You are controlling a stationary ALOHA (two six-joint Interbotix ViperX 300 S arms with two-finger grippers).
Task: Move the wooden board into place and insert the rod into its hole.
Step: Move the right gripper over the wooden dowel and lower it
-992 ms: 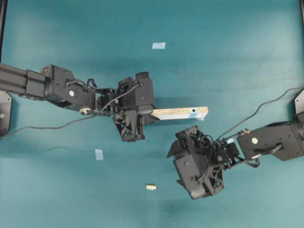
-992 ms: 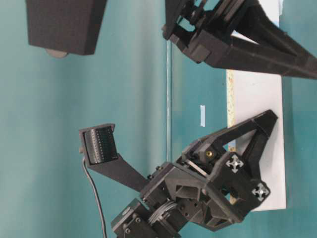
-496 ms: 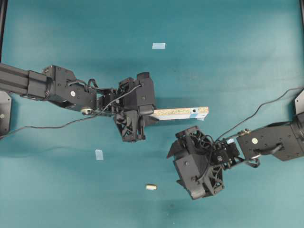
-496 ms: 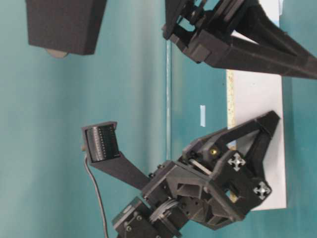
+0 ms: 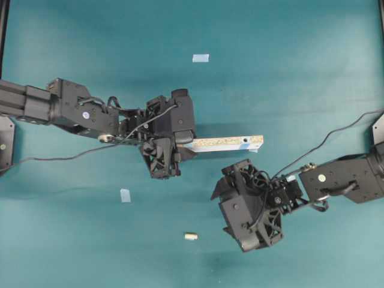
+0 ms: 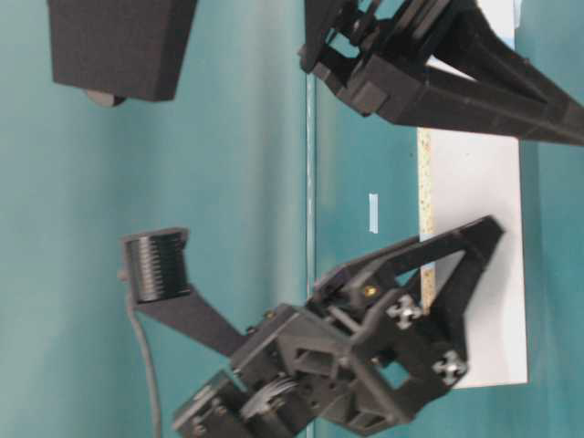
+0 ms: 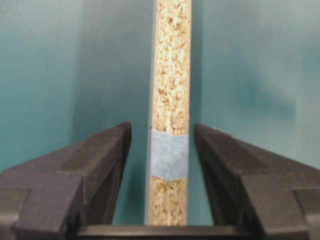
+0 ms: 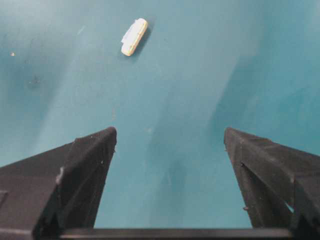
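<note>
Both end effectors stood open: left [image 7: 160, 145] straddled the board [image 5: 228, 143] without touching, right [image 8: 170, 145] held nothing. You needed to back the left straight off and centre the right over the rod [image 8: 134, 36].

Wooden board [image 5: 227, 143]: long narrow pale plank on teal table, standing on long edge, speckled chipboard edge up, running left-right near table middle; blue tape patch across edge near left end. Hole [image 5: 246, 143]: small dark dot near right end. Rod [image 5: 191, 236]: tiny cream peg lying flat, well apart from board, toward table's near edge.
</note>
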